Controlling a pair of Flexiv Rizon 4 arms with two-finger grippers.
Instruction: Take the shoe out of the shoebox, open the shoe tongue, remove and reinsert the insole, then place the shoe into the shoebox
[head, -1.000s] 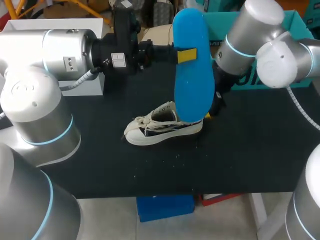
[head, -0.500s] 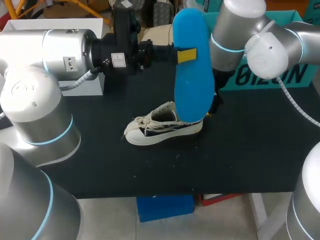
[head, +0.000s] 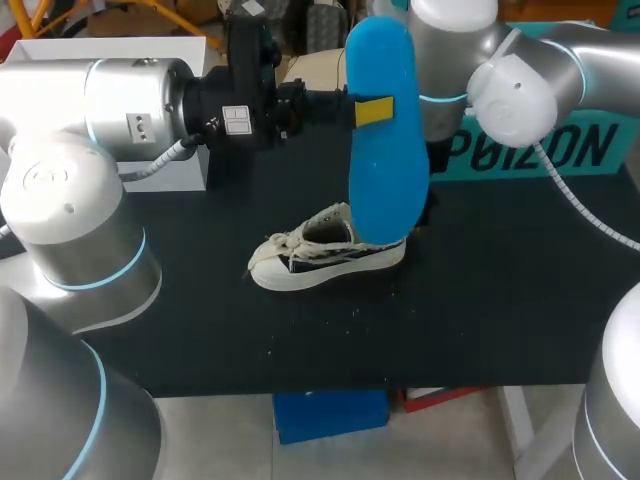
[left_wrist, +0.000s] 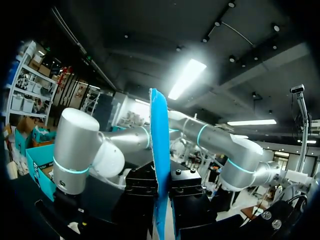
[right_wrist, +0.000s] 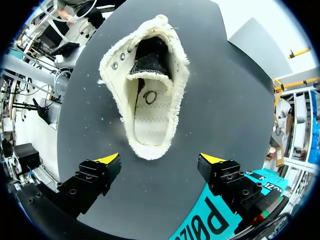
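Left hand: clamped on the blue insole, one finger on each face. In the left wrist view the insole stands edge-on between the fingers.
Insole: held upright in the air, with its lower end just over the heel of the shoe in the head view.
Right hand: spread wide and holding nothing. It points down at the shoe, with the heel between the yellow tips and touching neither.
Shoe: a cream low-top with loose laces, upright on the black bench, mouth open and tongue pulled back.
Shoebox: teal, at the far right of the bench, behind the right arm.
Print: large dark letters on the shoebox wall, a small round mark on the shoe's footbed, and a white sticker on the left wrist.
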